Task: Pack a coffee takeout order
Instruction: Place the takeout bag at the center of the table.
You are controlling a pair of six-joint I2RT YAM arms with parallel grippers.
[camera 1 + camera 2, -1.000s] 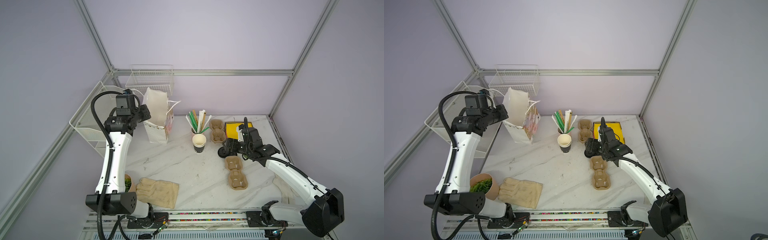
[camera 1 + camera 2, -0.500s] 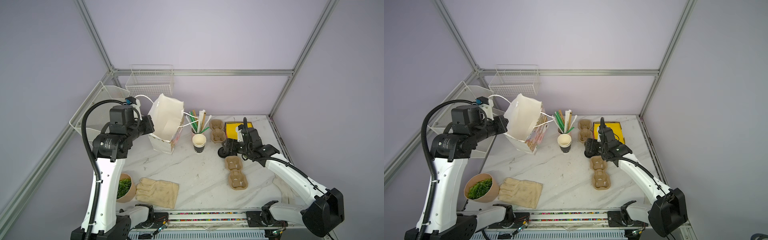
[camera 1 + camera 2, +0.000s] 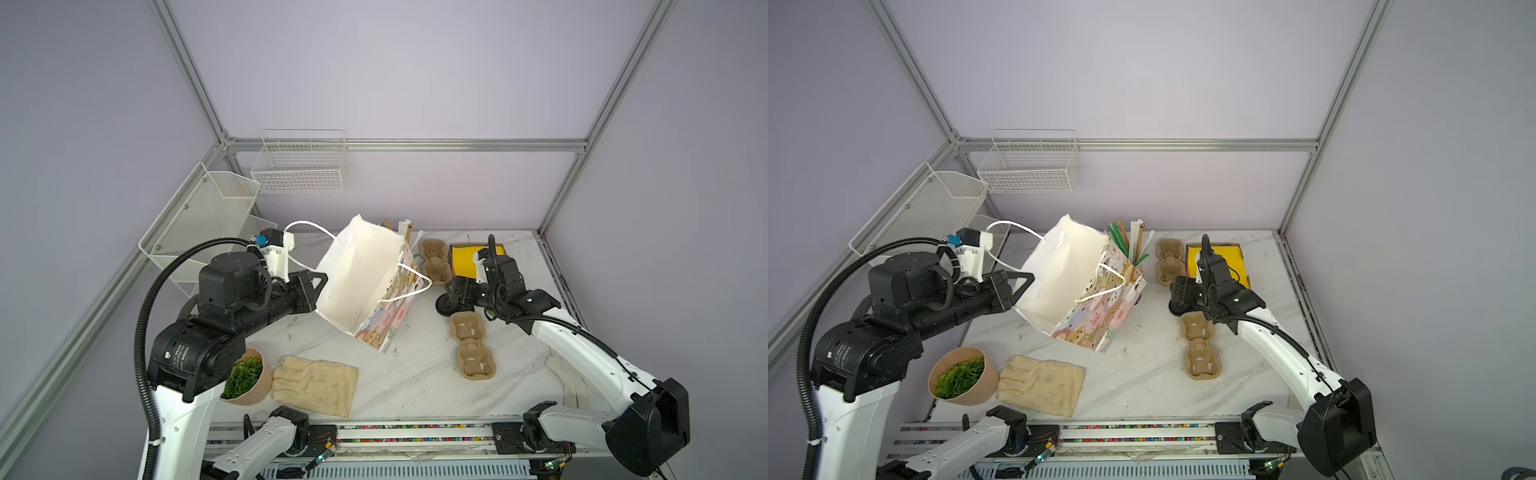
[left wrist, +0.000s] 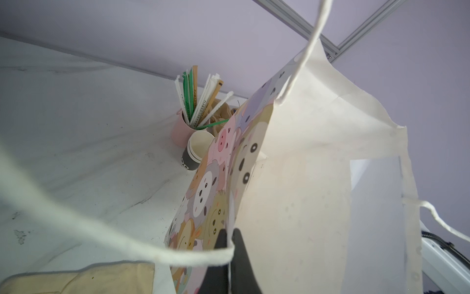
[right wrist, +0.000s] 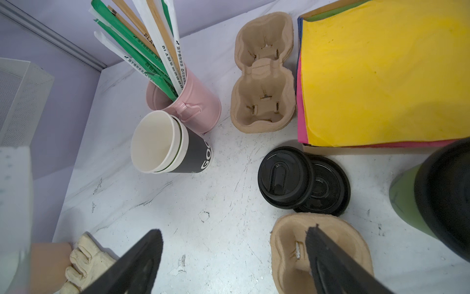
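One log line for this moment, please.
left gripper: shut on paper bag, tilted, mouth open | right gripper: open, empty, near front cup carrier | carrier: empty

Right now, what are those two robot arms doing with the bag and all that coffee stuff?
The left gripper is pinched shut on the edge of the cartoon paper bag, holding it tipped at a slant. The right gripper hangs open and empty over the table, by the black lids and a brown cup carrier. The bag looks empty inside.

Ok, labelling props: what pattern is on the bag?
Bag: pastel cartoon animal faces, clearest in the left wrist view.
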